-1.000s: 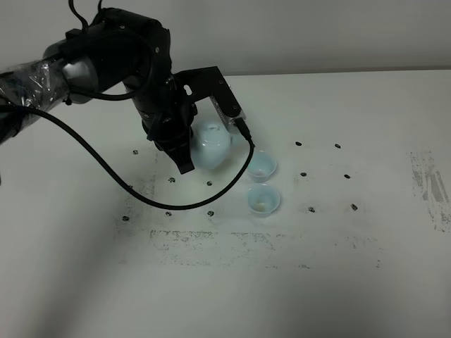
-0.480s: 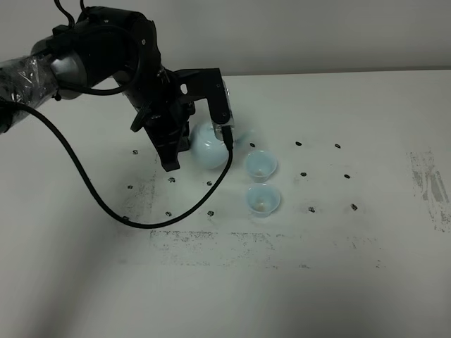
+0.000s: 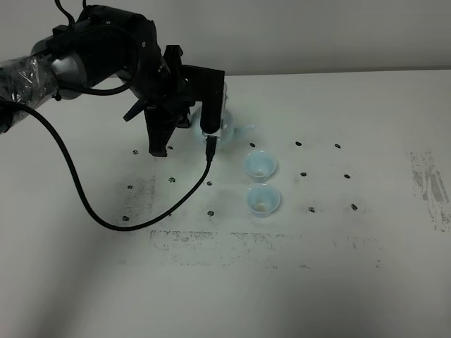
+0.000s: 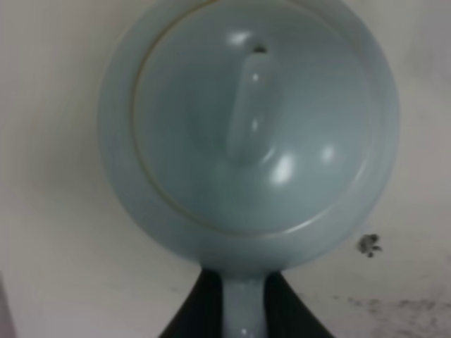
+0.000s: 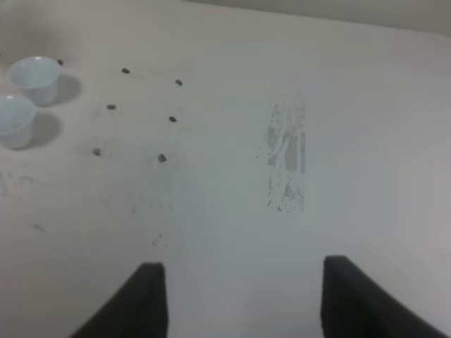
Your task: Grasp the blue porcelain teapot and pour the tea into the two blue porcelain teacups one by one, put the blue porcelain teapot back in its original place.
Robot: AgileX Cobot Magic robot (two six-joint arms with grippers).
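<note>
Right claw (image 5: 243, 303): It is hanging half open over a bare part of the desk (image 3: 211, 296) and holding nothing. It is well apart from the cups, so it is not getting in the way.
Near cup (image 3: 263, 200): It is sitting mouth up around the middle of the desk, on the front-edge side. Something brownish is showing inside. It may be tea, but it is too small to tell.
Far cup (image 3: 260, 164): It is sitting just behind the near cup, not touching it, mouth up for pouring.
Teapot (image 4: 250, 134): It is left of the cups, slightly behind them. Its lid is on and its spout (image 3: 244, 129) is pointing to the cups' side. I cannot tell if it is touching the desk.
Left claw (image 4: 244, 322): It is squeezing the teapot's handle (image 4: 244, 299), one finger on each side. Holding it there is letting the arm tip the pot toward a cup.
</note>
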